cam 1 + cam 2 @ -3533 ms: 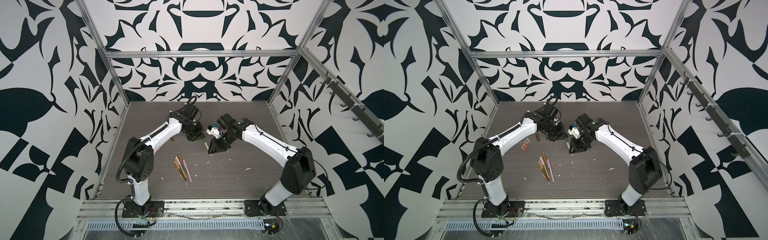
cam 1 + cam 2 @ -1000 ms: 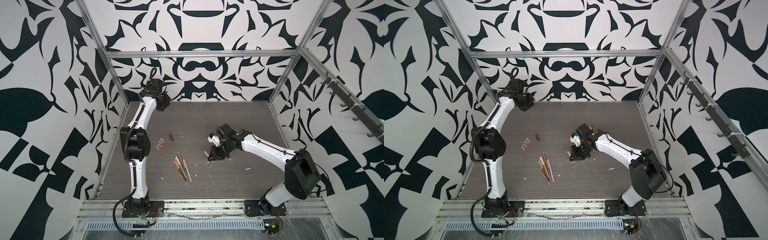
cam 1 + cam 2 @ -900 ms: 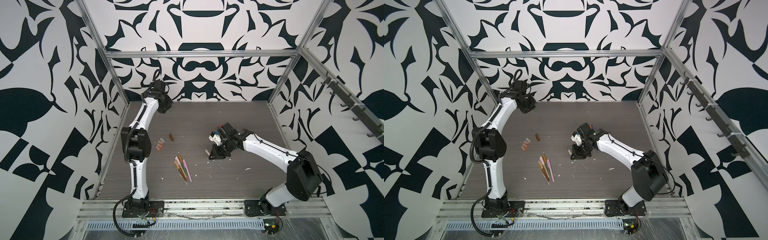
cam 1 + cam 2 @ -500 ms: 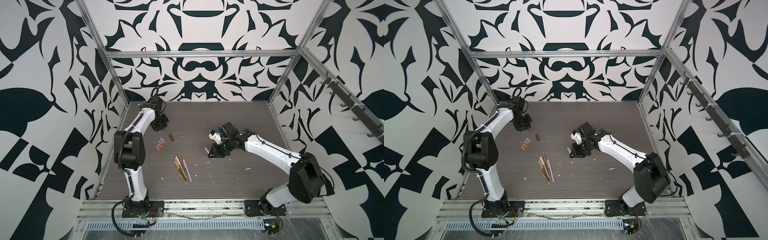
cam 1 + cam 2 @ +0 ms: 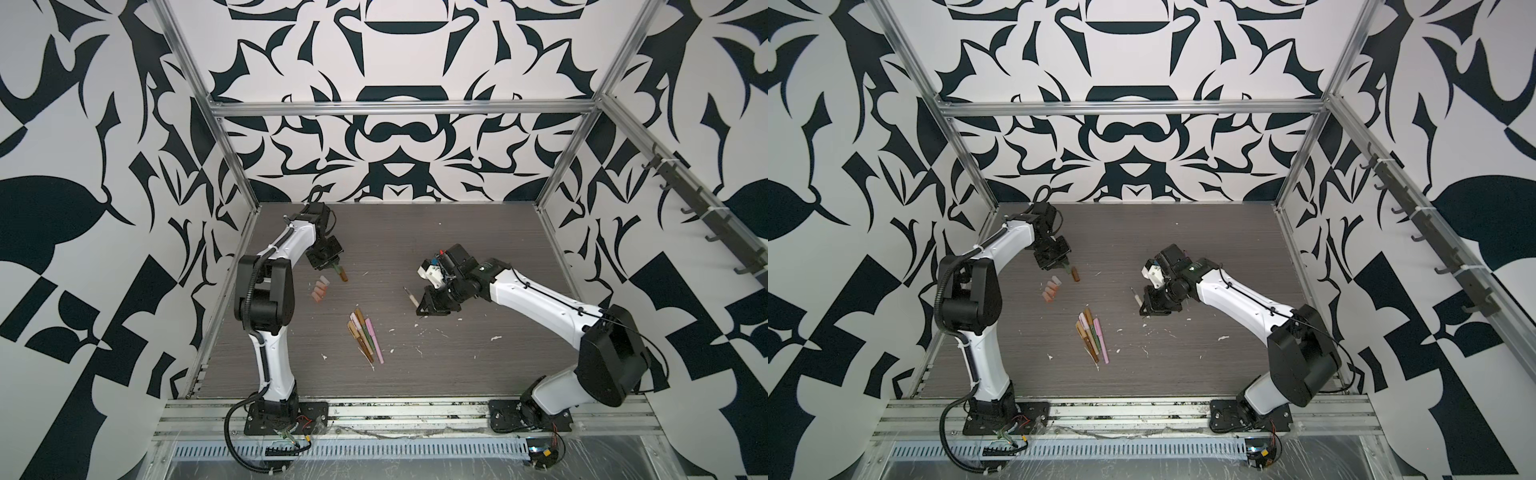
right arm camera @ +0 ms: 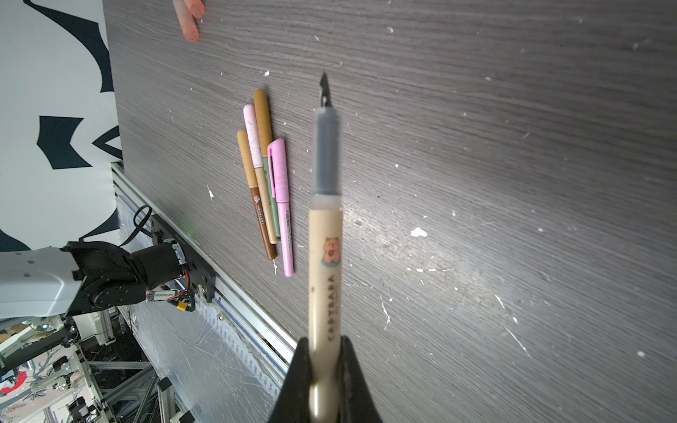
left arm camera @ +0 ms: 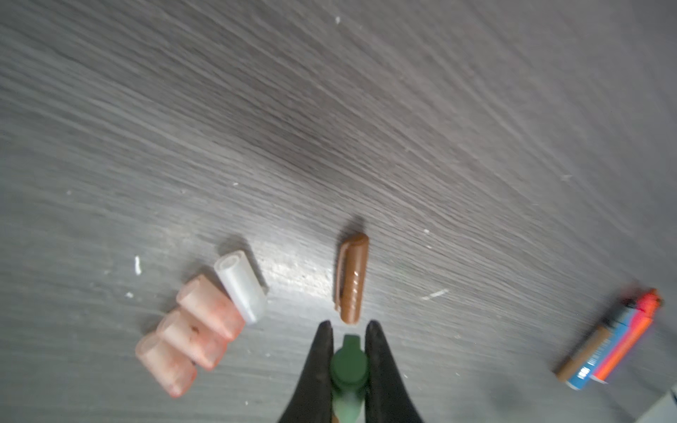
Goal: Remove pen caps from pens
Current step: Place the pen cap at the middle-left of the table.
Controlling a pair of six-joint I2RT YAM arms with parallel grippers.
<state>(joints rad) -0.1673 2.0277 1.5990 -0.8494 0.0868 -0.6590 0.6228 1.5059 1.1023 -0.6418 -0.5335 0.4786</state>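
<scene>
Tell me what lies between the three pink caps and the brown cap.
A clear whitish cap, touching the nearest pink cap; beyond it, bare table up to the brown cap. Seen in the left wrist view.

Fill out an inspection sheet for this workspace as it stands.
Surface: dark wood-grain table, bare at the back.
Job's things: capped pens bundled mid-table; loose caps lying side by side, with a brown cap apart from them.
Clutter: white flecks scattered over the table.
Grippers: left gripper shut on a green cap; right gripper shut on an uncapped tan pen.
Cables: black cable along the left arm; none on the table.
Surroundings: patterned walls, aluminium frame, hook rail.
</scene>
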